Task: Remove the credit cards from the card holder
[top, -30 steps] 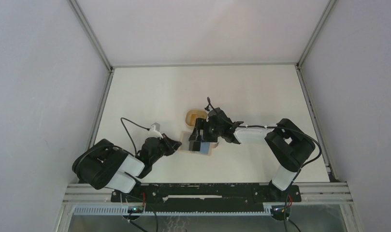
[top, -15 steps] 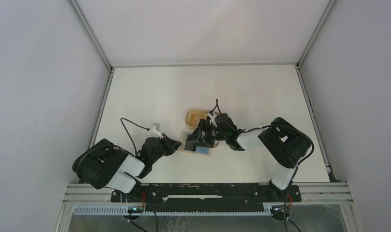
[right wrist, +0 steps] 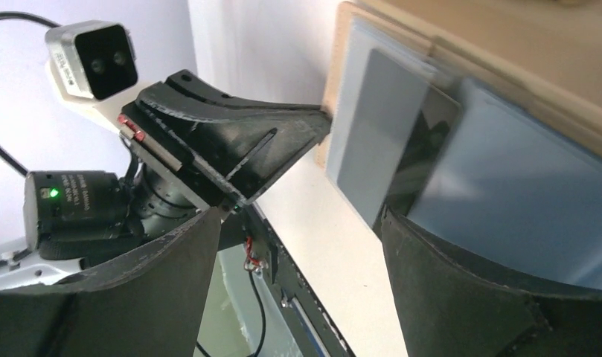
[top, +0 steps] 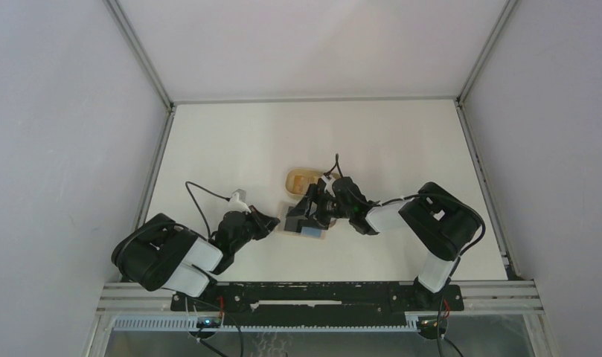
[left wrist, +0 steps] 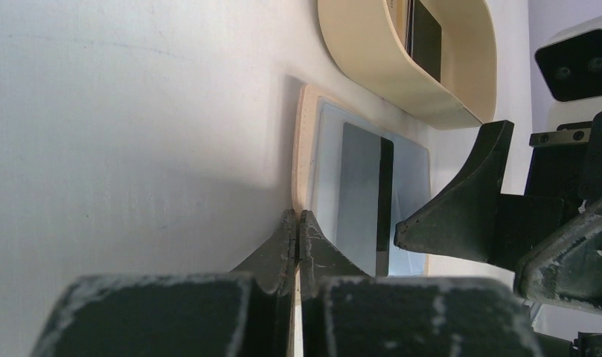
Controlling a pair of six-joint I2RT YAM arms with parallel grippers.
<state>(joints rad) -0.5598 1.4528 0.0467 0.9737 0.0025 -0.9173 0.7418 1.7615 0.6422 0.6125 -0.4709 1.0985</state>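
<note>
Tabletop [top: 231, 149]; cards [right wrist: 398, 137] in the holder.

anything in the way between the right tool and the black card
Nothing visible does. The open right tool sits right at the black card, one finger at its edge, and the card's face lies bare on the card holder. The shut left tool is at the holder's rim, off to the side.
</note>
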